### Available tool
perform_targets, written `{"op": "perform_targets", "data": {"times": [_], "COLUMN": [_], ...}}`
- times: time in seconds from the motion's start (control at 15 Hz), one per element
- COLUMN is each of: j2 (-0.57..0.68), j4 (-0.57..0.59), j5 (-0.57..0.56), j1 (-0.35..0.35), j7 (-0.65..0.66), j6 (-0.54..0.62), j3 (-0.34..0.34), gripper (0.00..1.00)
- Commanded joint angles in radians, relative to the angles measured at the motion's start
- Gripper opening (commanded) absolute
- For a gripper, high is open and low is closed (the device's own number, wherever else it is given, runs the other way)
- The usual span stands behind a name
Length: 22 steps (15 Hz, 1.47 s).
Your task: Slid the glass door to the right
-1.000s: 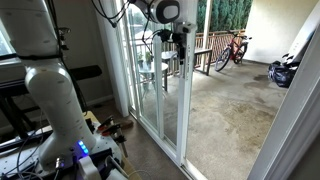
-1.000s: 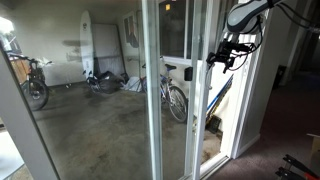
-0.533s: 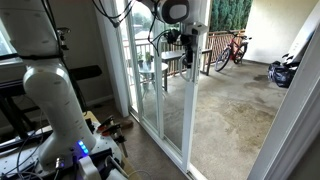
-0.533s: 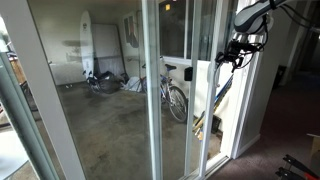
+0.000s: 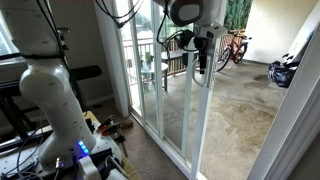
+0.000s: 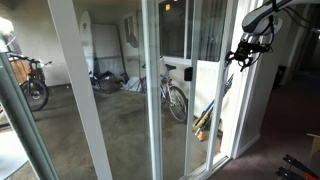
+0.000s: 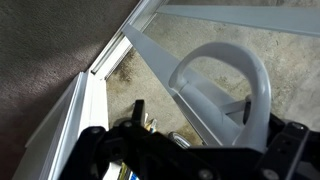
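**A:** Start with the big thing. Where does the glass door (image 5: 198,120) stand?

**B:** Upright in its opening, and taller than the arm (image 5: 183,12). In an exterior view its slim white edge post runs from the top down to the floor. The fixed pane (image 5: 140,70) is on one side of it and the open patio on the other.

**A:** How do you expect it to handle?

**B:** Heavy and stiff, I'd say. A panel that size will be slow to start and slow to stop. It should only want to move sideways along its own line, and a push that leans inward or outward would likely make it bind. The glass is the fragile part and too smooth to give any purchase, so I'd leave it alone.

**A:** So where should it be held?

**B:** On the white frame, and best on the white loop handle (image 7: 220,53) that fills the wrist view. A loop can be hooked and drawn sideways, while a flat painted post could let the pads slip.

**A:** And the claw (image 5: 204,42)?

**B:** It sits high against the door's edge in both exterior views (image 6: 243,52). In the wrist view its dark body (image 7: 180,150) lies right at the foot of the loop. It is spread wide, not closed on the loop.
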Motion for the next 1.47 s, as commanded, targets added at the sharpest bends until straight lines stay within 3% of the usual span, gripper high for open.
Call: {"op": "perform_targets", "data": {"times": [0.0,0.6,1.4], "j2": [0.023,0.124,0.255], "j4": [0.004,0.1,0.237], "j5": [0.037,0.172,0.359], "j1": [-0.087,-0.206,-0.357], "j7": [-0.099,-0.21,-0.324], "j6": [-0.025,-0.049,-0.127], "j3": [-0.057,-0.103,-0.106], "gripper": [1.0,1.0,1.0]}}
